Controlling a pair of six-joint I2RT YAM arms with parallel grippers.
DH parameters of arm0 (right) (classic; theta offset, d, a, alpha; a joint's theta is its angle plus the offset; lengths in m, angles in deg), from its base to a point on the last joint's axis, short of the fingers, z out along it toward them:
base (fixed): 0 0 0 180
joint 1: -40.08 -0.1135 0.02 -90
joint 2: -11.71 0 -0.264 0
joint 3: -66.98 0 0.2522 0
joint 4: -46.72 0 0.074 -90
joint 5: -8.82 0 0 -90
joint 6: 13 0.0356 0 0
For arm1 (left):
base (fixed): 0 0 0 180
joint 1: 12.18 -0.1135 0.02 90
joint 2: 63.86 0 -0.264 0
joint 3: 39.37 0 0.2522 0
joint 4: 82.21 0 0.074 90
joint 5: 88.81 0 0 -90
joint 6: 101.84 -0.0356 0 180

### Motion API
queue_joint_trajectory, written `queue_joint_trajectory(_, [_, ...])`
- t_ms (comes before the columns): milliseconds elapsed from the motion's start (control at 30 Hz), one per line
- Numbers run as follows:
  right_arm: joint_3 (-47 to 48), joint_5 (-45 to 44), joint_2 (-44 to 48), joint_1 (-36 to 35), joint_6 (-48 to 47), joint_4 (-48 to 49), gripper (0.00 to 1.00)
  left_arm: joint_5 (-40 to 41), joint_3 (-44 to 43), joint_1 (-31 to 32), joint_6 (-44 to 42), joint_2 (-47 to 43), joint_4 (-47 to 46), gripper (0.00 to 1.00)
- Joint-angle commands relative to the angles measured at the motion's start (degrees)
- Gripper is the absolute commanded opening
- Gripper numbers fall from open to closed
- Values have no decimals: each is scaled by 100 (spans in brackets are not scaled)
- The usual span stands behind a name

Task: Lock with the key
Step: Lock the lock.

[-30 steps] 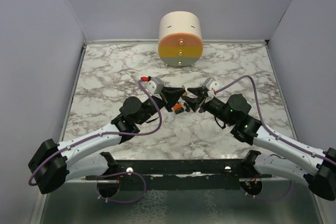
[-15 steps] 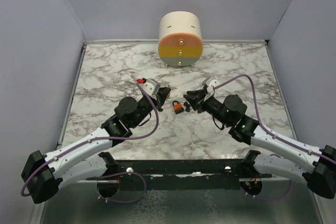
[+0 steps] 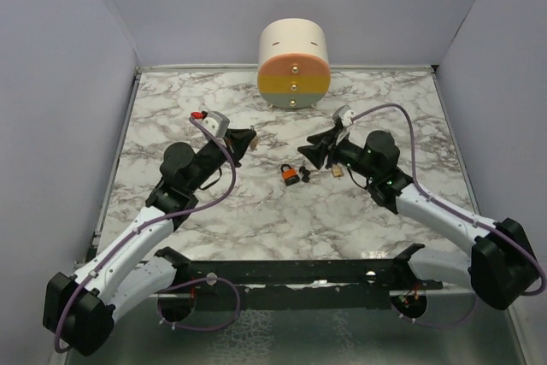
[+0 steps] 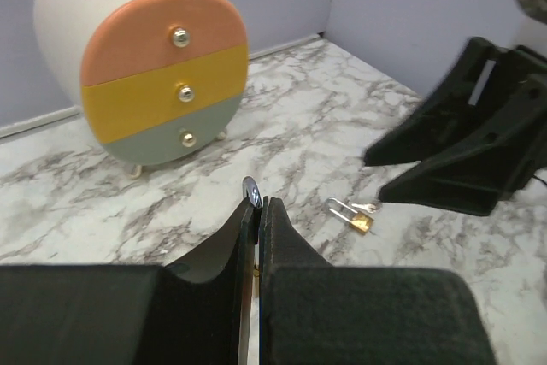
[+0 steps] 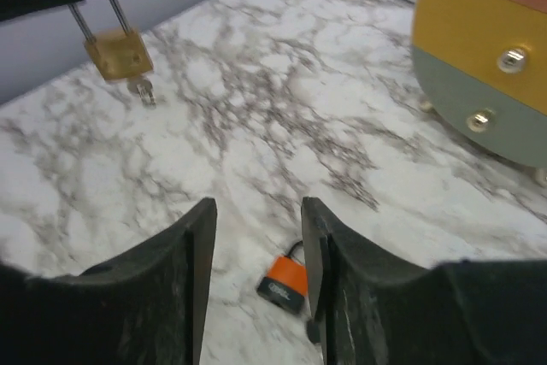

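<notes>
The orange padlock (image 3: 291, 174) with a black shackle lies on the marble between my two grippers; it also shows in the right wrist view (image 5: 286, 278). The key's black head (image 3: 305, 177) lies just right of it, half hidden behind my right finger in the right wrist view (image 5: 313, 331). My right gripper (image 3: 310, 154) is open and empty, hovering well above and behind the orange padlock (image 5: 256, 237). My left gripper (image 3: 249, 137) is shut on the silver shackle (image 4: 250, 191) of a small brass padlock (image 5: 120, 54), which hangs in the air with a tiny silver key below it.
A second small brass padlock (image 3: 338, 171) with a silver key lies on the marble under my right arm, and also shows in the left wrist view (image 4: 360, 220). A round drawer unit (image 3: 293, 64) with orange, yellow and grey fronts stands at the back. Grey walls enclose the table.
Both grippers have drawn away from the orange padlock, the left one back to the left with a brass padlock, the right one back to the right. The orange padlock stays on the marble.
</notes>
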Motion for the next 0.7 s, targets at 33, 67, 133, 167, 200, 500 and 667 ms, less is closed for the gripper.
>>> queue_joint_trajectory(33, [939,1708,-946,14,464,125,61,-1821,43,-158,426,-18,-639,0])
queue_joint_trajectory(67, [905,1820,-1025,12,582,389,61,-1955,60,-162,437,-11,-683,0])
queue_joint_trajectory(133, [776,2005,-1081,14,826,864,61,-2169,108,-176,423,-56,-735,0])
queue_joint_trajectory(167, [745,2114,-1097,13,874,982,61,-2207,134,-172,406,-106,-753,0])
queue_joint_trajectory(200, [740,2249,-1119,12,918,1078,61,-2227,161,-172,373,-156,-751,0])
queue_joint_trajectory(500, [503,3654,-1572,12,1513,2531,52,-2597,380,-228,213,-448,-1110,0])
queue_joint_trajectory(667, [293,3814,-1794,3,1692,3089,50,-2611,347,-242,342,-481,-1181,0])
